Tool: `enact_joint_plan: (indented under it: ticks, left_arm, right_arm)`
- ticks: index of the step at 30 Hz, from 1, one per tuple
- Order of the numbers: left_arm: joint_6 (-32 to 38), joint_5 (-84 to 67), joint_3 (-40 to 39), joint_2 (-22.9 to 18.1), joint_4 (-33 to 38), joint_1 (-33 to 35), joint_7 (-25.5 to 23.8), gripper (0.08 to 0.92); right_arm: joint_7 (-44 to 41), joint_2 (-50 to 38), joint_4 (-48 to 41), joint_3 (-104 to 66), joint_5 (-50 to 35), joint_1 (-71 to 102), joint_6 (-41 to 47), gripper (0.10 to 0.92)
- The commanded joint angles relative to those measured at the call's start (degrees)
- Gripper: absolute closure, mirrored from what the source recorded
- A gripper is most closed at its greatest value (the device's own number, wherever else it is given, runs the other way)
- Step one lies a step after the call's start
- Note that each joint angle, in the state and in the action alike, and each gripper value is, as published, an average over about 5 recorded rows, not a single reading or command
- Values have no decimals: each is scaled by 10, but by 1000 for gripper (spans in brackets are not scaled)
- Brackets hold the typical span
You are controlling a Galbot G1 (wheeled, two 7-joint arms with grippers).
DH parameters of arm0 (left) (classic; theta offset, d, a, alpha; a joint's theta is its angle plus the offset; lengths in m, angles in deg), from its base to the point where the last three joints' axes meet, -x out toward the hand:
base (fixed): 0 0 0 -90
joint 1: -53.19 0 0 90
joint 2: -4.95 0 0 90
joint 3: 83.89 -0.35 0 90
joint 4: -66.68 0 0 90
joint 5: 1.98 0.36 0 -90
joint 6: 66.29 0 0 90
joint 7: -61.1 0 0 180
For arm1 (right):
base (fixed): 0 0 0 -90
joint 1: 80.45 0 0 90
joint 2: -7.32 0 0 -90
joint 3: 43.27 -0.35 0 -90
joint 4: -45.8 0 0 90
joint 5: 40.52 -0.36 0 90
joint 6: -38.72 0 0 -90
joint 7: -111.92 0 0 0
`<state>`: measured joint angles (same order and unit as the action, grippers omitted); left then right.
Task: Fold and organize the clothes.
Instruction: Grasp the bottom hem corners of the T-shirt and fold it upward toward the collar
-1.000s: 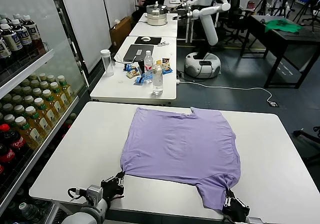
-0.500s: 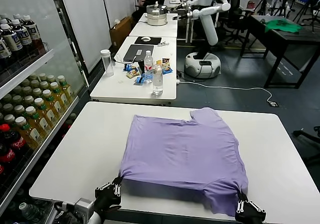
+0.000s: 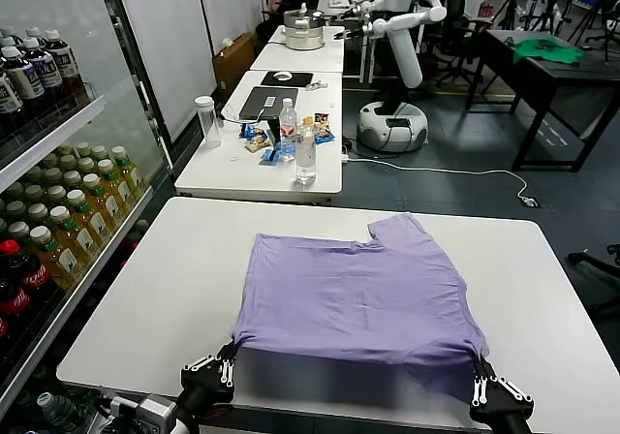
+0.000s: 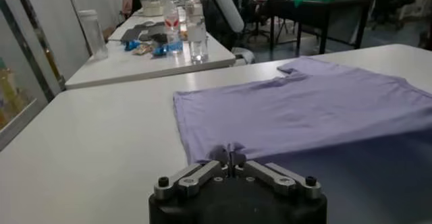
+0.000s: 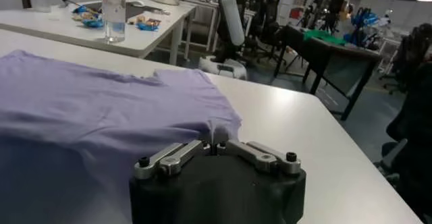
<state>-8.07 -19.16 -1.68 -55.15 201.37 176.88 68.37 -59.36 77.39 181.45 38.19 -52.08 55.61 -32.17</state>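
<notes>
Lavender T-shirt lay spread on the white table, towards the near edge & a bit right of centre. Far part rested flat on the top; near hem was raised off the surface, casting a shadow strip under it. One short sleeve stuck out at the far right corner.

Left gripper sat at the table's near-left edge, jaws pinched fully together on the shirt's near-left corner. Left wrist view showed the same: fingers met in the middle w/ a small pucker of purple cloth caught between the tips.

Right gripper was at the near-right edge, jaws likewise clamped tight, holding the shirt's near-right corner. In the right wrist view the cloth bunched up right at the closed tips.

Hem ran stretched between the two grippers, approx. parallel to the table edge.

Behind: second table w/ bottles, snacks & a laptop. Drinks shelf stood to the left. Another white robot was farther back. Green cloth lay on a dark table at far right.
</notes>
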Motion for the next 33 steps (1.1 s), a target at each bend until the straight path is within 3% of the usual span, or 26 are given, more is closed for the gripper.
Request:
enact_joint_plan:
  ticks: [1,9,24,28,33]
  left_arm:
    - [-4,-23,-30,24,-111,-157,-5,903]
    - [-8,-22,-85,30,-181,-243,-5,903]
    - [-15,12,-135,21,-252,-306,-2,901]
    - [-15,19,-135,16,-250,-305,2,863]
    - [-15,19,-125,9,-229,-282,5,726]
  right_arm:
    - [3,-48,-77,2,-31,-141,35,908]
    - [5,-78,-146,35,-36,-237,73,908]
    - [-7,-94,-252,94,-16,-344,116,905]
    - [-13,-84,-271,107,4,-358,133,834]
    - [-18,-73,-271,103,18,-348,107,705]
